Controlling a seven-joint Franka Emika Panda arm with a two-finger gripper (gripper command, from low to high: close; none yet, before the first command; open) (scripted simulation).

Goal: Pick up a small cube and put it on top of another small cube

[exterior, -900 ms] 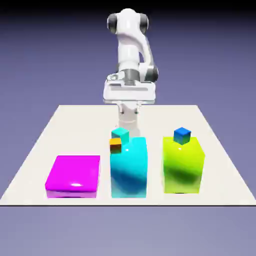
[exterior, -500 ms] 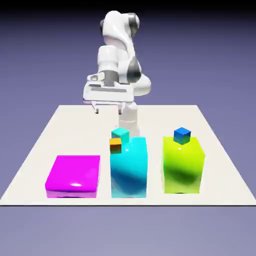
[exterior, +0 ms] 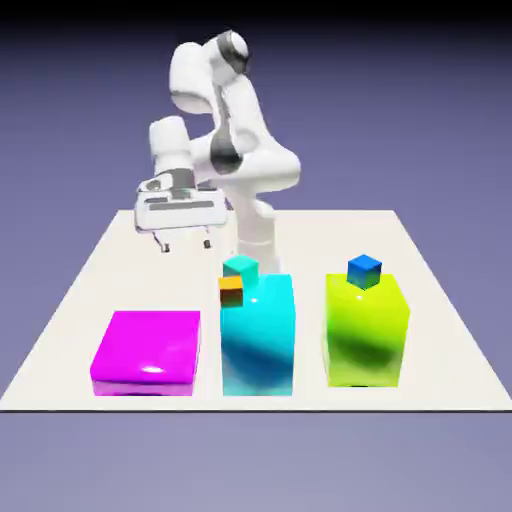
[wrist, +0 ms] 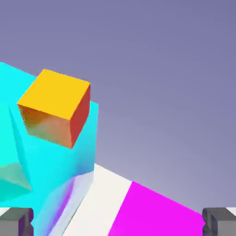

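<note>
Gripper (exterior: 186,246) held empty above table (exterior: 300,235), fingers spread apart. Tiny orange cube (exterior: 231,291) perched on tall cyan block (exterior: 258,340), beside tiny teal cube (exterior: 240,269). Nothing grasped or stacked; approach seemingly underway, with pick, lift, placing and release all left.
</note>
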